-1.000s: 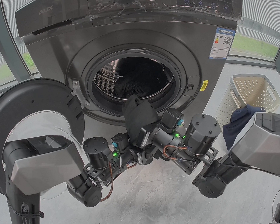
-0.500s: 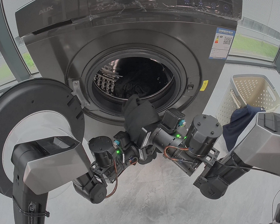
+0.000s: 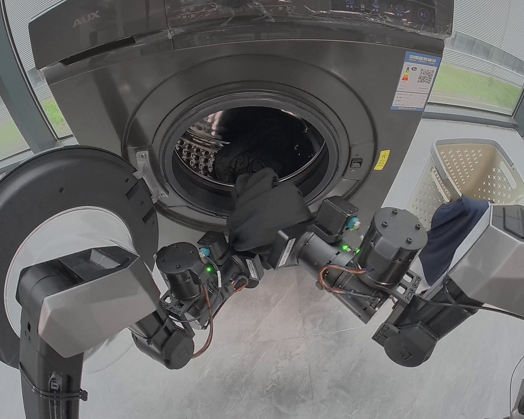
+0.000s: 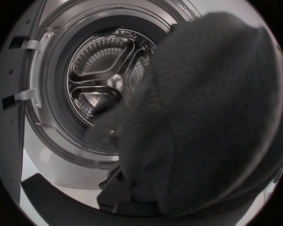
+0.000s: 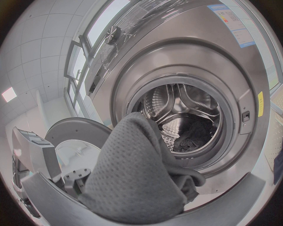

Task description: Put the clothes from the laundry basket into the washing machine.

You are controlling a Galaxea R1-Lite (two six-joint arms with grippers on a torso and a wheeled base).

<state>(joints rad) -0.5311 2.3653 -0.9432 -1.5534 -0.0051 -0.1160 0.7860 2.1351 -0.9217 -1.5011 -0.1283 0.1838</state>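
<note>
Black garment (image 3: pixel 265 210): draped over both grippers, at the lower rim of the washing machine (image 3: pixel 253 72) opening; door (image 3: pixel 55 190) open
Left gripper (image 3: pixel 249 268), right gripper (image 3: pixel 285 251): under the cloth; right closed on it, left grip state cannot be determined
Laundry basket (image 3: pixel 477 164): right of the machine, navy garment (image 3: pixel 446 231) over its rim

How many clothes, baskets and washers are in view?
Clothes: 3 (black garment at the door, dark garment in the drum, navy garment on the basket)
Basket: 1
Washing machine: 1
Total: 5
</note>
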